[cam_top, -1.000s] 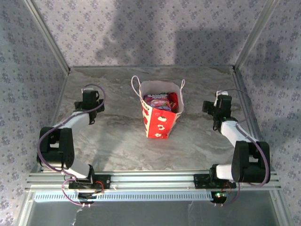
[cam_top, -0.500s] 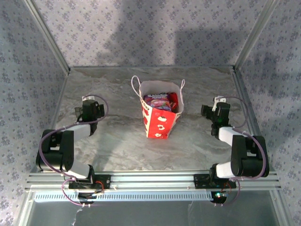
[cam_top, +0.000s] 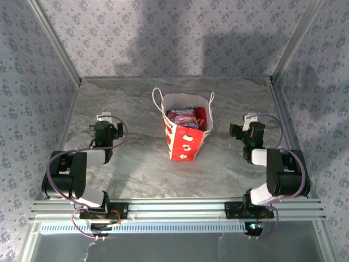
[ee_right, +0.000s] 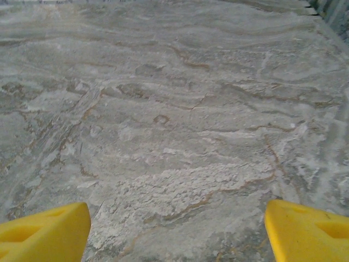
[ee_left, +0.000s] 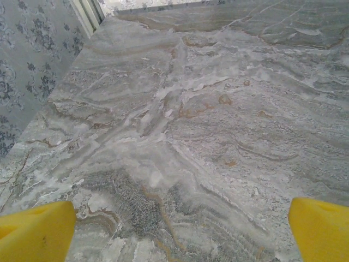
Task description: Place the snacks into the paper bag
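Observation:
The paper bag point(cam_top: 187, 134) stands upright mid-table, white with red sides and cord handles. Snacks point(cam_top: 182, 116) lie inside it: a purple-pink packet on top and a red one point(cam_top: 200, 116) beside it. My left gripper point(cam_top: 102, 131) sits well left of the bag, folded back toward its base. Its yellow fingertips point(ee_left: 35, 232) stand far apart over bare marble, so my left gripper point(ee_left: 182, 232) is open and empty. My right gripper point(cam_top: 246, 131) is to the right of the bag. In its wrist view my right gripper point(ee_right: 177, 229) has yellow fingertips point(ee_right: 43, 229) spread wide with nothing between them.
The marble tabletop point(cam_top: 136, 164) is ringed by patterned fabric walls and a metal frame; the left wall point(ee_left: 32, 60) is close to the left arm. An aluminium rail point(cam_top: 174, 210) carries both arm bases at the near edge.
Both arms have shifted slightly, the grippers moving a little nearer the front edge. The bag and its contents have not moved.

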### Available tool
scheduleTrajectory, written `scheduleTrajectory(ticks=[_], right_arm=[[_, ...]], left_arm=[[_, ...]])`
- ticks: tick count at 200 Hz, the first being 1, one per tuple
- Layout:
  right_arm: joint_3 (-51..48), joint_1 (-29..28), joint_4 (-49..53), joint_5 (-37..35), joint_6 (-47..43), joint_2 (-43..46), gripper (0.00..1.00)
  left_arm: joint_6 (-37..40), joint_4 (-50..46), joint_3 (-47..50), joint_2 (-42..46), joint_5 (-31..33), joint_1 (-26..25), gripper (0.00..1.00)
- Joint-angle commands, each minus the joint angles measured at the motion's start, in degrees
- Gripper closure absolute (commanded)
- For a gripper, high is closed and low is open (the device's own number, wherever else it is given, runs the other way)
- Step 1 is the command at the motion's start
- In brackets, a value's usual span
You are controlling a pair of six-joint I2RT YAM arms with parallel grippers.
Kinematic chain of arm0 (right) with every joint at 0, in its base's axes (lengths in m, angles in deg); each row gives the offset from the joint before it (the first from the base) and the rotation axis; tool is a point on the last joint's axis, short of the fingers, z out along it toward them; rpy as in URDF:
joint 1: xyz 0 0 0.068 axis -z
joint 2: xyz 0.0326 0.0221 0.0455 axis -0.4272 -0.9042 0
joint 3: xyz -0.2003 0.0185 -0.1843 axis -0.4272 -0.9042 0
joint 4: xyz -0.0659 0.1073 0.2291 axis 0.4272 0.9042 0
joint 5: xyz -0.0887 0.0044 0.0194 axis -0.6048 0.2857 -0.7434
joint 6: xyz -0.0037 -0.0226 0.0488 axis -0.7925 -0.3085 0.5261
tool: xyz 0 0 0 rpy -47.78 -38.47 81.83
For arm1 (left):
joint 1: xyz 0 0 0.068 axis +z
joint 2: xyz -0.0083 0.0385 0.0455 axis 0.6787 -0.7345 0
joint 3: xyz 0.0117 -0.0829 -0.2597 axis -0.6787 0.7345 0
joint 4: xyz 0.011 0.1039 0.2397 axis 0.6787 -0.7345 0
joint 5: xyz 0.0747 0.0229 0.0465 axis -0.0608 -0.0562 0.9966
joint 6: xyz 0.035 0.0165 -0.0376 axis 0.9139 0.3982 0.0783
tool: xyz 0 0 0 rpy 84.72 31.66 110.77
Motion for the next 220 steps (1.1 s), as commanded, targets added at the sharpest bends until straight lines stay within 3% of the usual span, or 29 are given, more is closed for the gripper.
scheduleTrajectory(ticks=[1, 34, 45, 69, 81, 100, 220], right_arm=[[-0.8, -0.6, -3.6, 1.2, -2.1, -0.7, 0.15], [-0.7, -0.4, -3.6, 0.2, -1.4, -1.1, 0.10], [-0.6, -0.2, -3.7, -0.2, -1.1, -1.3, 0.00], [-0.6, 0.4, -3.6, 0.5, -0.6, -1.3, 0.00], [-0.5, 0.3, -3.6, 0.3, -0.7, -1.4, 0.00], [-0.6, -0.6, -4.0, -3.6, -0.3, -1.5, 0.00], [-0.7, -0.7, -4.1, -3.6, -0.4, -1.4, 0.00]], left_arm=[[0.7, 5.3, 0.8, -0.6, -1.5, 0.3, 0.00], [0.3, 6.5, 1.5, -0.6, -2.8, 0.8, 0.00], [-0.1, 8.2, 2.5, -0.9, -4.4, 1.4, 0.00], [-0.2, 15.4, 4.2, -4.6, -6.6, 2.4, 0.00], [-1.0, 9.3, 2.2, -3.4, -7.4, 3.0, 0.00], [-2.8, 7.6, 1.3, -3.6, -9.4, 5.1, 0.00], [-3.0, 8.4, 1.5, -3.8, -10.1, 5.4, 0.00]])
